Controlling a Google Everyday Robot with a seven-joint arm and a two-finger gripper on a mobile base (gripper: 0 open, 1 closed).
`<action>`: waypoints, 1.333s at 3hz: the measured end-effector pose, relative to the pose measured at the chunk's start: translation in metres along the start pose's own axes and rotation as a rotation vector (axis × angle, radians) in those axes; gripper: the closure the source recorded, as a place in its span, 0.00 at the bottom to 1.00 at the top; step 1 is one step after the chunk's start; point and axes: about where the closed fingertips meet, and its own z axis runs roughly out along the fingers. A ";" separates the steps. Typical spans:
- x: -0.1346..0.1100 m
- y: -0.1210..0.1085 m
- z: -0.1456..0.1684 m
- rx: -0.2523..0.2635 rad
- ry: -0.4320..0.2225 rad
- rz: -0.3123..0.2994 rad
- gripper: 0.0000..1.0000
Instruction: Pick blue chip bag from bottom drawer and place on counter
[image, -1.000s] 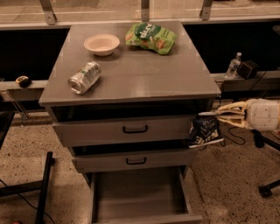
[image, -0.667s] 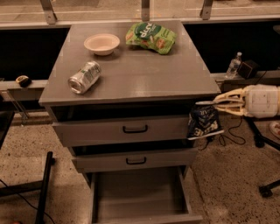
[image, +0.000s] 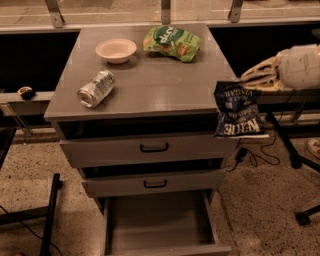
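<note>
Tool (image: 248, 80) level beside counter (image: 155, 82), with bag (image: 237, 111)

On the counter (image: 150, 100), a bowl (image: 115, 50) is set at the back left, a second bag (image: 172, 42) at the back right, and a can (image: 96, 88) at the front left. Just off the counter's front right corner, a chip bag (image: 236, 111) is held hanging from the gripper (image: 252, 80). Beneath the 2 upper drawers (image: 154, 148), the bottom drawer (image: 160, 225) is seen pulled out towards the front
</note>
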 end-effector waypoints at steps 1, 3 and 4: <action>0.015 -0.044 -0.013 -0.040 0.075 -0.045 1.00; 0.044 -0.098 0.008 -0.049 0.119 -0.070 1.00; 0.055 -0.108 0.039 -0.046 0.091 -0.070 1.00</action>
